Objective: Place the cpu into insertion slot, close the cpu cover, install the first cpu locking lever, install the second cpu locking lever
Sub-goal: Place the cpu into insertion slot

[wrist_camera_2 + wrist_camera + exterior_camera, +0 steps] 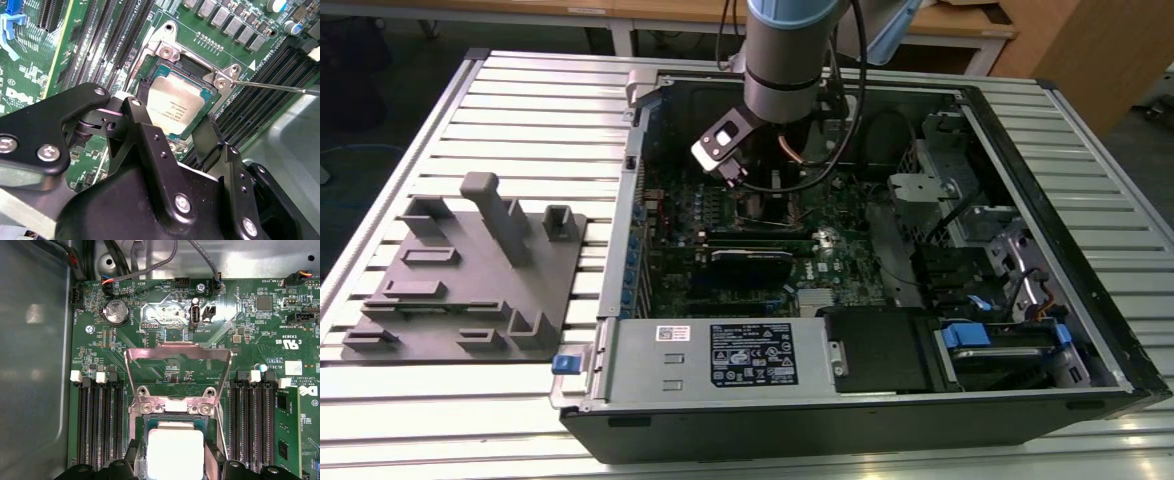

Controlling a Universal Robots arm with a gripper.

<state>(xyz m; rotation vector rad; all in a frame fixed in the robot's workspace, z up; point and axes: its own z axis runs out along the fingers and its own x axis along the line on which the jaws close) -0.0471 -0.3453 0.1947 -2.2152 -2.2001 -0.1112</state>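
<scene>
The cpu (175,102) (175,450), a pale silvery square chip, lies low in the insertion slot (172,52) on the green motherboard. My gripper (170,113) (172,452) straddles it, with the black fingers (135,112) open on two opposite sides of the chip. The cpu cover (177,349), a thin silvery frame, stands tilted open behind the slot. A thin metal locking lever (280,87) sticks out sideways from the slot's corner. In the exterior view the gripper (740,185) hangs inside the open computer case (1067,300) over the board.
Long black memory slots (97,420) (255,420) flank the socket on both sides. Cables (834,150) run beside the arm, and drive bays (987,340) fill the exterior view's right. A grey fixture plate (467,270) lies outside the case on the exterior view's left.
</scene>
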